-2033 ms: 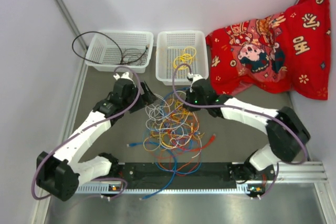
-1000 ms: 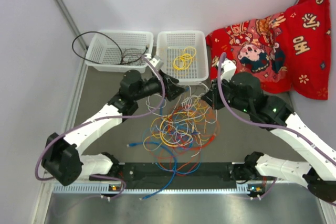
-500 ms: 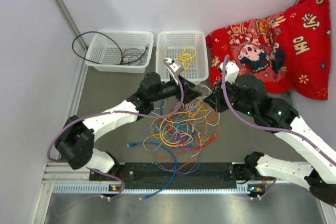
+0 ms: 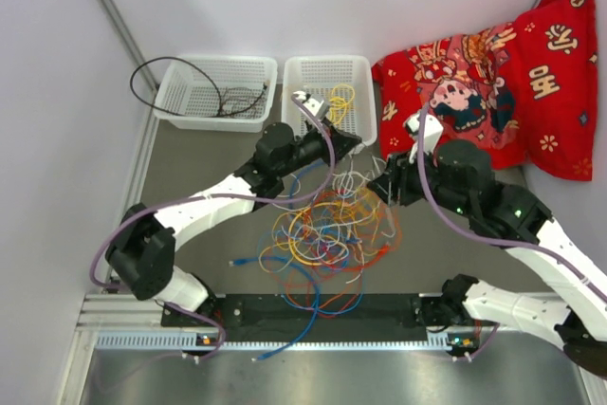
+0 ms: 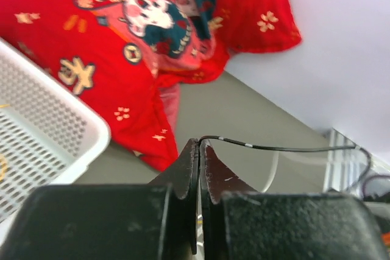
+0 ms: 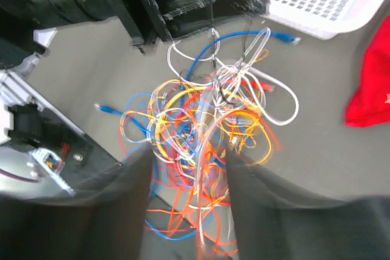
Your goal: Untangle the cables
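The cables [image 4: 327,230] lie knotted in a heap on the table [image 4: 190,168], just on the near side of the right basket [image 4: 327,60]. My left end effector [image 5: 199,150], at that basket's near rim, is clamped on one thin dark strand [image 5: 274,148]. The right end effector [image 6: 189,153], below the basket's right corner, hangs with its fingers apart. I judge a hard pull could drag the whole heap, tighten knots, or slip the strand free.

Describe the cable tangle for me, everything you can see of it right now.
The cable tangle is a loose heap of thin looped wires, orange, yellow, blue, white and red, lying on the grey table between the arms. A blue plug end sticks out left. The left claw is shut on one thin dark strand.
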Available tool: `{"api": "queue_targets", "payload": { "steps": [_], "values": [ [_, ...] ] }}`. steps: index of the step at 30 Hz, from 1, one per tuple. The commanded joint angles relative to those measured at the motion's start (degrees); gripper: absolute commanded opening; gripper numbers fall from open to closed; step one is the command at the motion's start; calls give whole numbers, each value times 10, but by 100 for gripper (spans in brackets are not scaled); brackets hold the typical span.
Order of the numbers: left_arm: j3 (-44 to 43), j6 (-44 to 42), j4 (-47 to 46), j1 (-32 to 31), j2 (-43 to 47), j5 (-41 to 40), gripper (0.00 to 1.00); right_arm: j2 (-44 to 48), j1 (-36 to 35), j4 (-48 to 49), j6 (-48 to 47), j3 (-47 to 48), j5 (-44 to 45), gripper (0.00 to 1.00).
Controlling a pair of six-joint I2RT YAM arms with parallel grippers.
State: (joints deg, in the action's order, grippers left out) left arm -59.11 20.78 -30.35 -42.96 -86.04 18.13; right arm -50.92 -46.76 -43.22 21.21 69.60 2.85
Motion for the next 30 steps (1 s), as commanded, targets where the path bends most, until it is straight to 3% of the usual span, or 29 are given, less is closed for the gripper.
{"api": "queue_targets", "payload": {
  "steps": [1,2,4,7,14,19,24,30],
  "values": [
    [-49,6,26,-2,76,-87,0,29,-7,4,-4,3,28,65],
    [-62,-5,48,-2,87,-107,0,33,-7,1,-5,3,36,75],
    [-103,-11,118,-2,114,-126,0,42,-7,-5,-5,6,53,85],
    [-163,-21,200,-2,135,-165,0,61,-6,-9,-7,12,75,89],
    [-303,-25,301,-2,120,-200,0,92,-7,80,1,-31,35,87],
    [-403,-22,346,-2,97,-194,0,97,-7,210,14,-89,8,85],
    [-484,-21,369,-2,75,-196,0,48,-7,287,22,-106,-42,84],
    [-516,-11,376,-2,65,-188,0,0,-7,406,30,-133,-58,84]
  ]
}}
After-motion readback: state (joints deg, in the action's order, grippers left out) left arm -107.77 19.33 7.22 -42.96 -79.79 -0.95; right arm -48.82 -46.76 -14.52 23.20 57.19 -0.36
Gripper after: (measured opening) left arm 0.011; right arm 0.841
